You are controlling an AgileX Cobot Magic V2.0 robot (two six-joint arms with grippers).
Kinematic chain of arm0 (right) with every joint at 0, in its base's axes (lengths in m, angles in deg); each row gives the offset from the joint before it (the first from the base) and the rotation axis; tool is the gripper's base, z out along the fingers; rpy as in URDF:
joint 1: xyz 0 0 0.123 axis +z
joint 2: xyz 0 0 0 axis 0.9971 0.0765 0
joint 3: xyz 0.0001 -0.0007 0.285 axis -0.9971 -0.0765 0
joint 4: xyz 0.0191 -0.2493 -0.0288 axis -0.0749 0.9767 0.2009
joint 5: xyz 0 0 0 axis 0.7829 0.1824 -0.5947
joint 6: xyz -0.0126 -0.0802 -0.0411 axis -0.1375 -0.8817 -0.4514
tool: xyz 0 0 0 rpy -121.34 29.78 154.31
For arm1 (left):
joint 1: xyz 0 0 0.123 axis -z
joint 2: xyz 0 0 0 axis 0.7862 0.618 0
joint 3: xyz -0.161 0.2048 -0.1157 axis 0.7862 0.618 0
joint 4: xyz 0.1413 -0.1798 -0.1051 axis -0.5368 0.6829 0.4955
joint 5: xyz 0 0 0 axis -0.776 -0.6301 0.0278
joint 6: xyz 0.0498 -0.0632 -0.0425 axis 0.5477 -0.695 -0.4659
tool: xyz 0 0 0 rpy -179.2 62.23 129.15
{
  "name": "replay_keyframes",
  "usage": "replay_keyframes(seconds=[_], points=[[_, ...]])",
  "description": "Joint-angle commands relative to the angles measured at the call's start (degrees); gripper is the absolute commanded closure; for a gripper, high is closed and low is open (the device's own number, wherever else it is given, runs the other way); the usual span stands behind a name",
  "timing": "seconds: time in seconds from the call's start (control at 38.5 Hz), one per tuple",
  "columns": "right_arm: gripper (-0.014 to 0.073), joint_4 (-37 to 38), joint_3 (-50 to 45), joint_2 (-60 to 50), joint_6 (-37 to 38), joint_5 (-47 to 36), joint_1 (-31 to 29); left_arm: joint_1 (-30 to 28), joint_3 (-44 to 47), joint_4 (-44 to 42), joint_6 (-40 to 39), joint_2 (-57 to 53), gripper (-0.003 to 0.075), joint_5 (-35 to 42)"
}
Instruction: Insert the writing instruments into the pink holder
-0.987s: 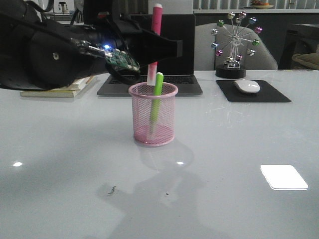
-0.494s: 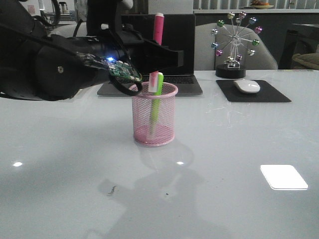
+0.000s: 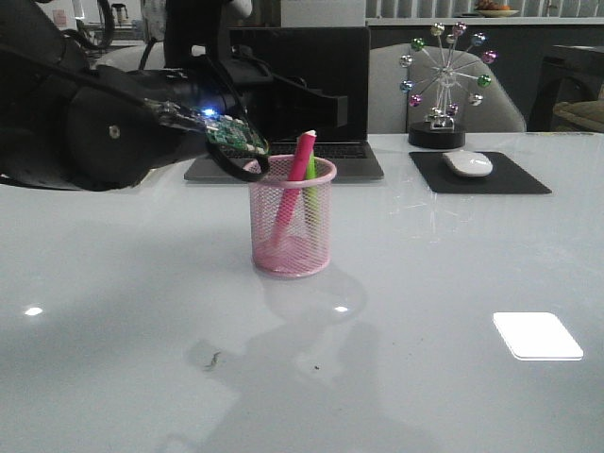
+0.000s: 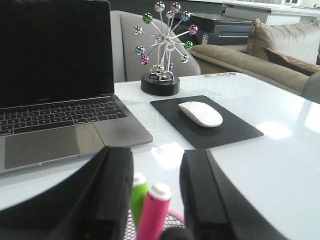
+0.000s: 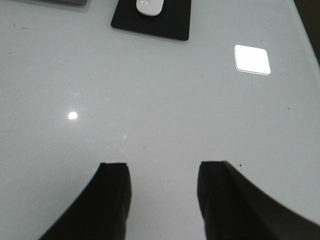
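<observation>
Standing in one pink holder [image 3: 291,226], two markers [image 3: 298,175], one pink, one green

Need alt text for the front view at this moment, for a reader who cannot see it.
A pink mesh holder stands mid-table with a pink marker and a green marker leaning inside it, tops above the rim. The left arm's open tool hangs just above and behind them, holding nothing. Behind are a laptop, a mouse on a black pad, and a ball ornament.
</observation>
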Motion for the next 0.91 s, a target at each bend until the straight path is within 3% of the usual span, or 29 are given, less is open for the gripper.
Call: replay_keyframes(seconds=[0.0,0.36,0.6,0.88], points=[[0.0159,0.31,1.4,-0.37,-0.32,-4.31,-0.31,0.46,-1.37,-0.3,-0.42,-2.85,0.0386,4.93],[0.0159,0.31,1.4,-0.37,-0.32,-4.31,-0.31,-4.01,-1.37,-0.3,0.04,-14.96,0.0387,-6.85],[0.0159,0.31,1.4,-0.37,-0.32,-4.31,-0.31,-11.22,-1.37,-0.3,12.0,-23.59,0.0387,-13.43],[0.0159,0.31,1.4,-0.37,-0.32,-4.31,-0.31,-19.21,-1.37,-0.3,13.15,-35.87,0.0387,-32.13]])
